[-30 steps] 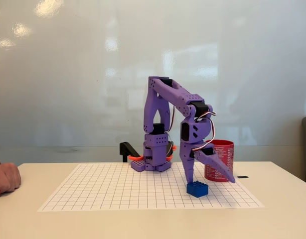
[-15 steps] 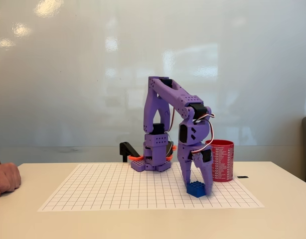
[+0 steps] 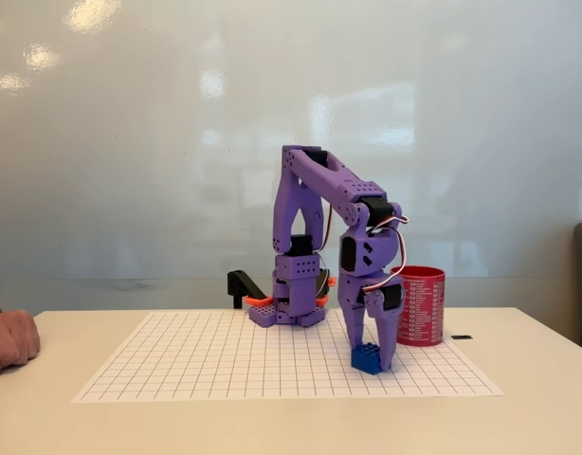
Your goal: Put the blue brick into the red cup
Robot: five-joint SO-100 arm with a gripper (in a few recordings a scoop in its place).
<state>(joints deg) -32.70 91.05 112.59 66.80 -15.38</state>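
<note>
The blue brick (image 3: 366, 359) rests on the white grid mat (image 3: 196, 365), right of centre in the fixed view. My purple gripper (image 3: 371, 358) points straight down over it, its two fingers closed against the brick's left and right sides. The brick still touches the mat. The red cup (image 3: 420, 305) stands upright just behind and to the right of the gripper, partly covered by the right finger.
The arm's base (image 3: 289, 299) sits at the mat's far edge, with a black and orange part (image 3: 245, 287) left of it. A person's hand (image 3: 10, 339) rests on the table at the left edge. A small dark object (image 3: 462, 336) lies right of the cup.
The gripper went from wide open, one finger splayed toward the cup, to closed on the brick. The brick shifted slightly left on the mat.
</note>
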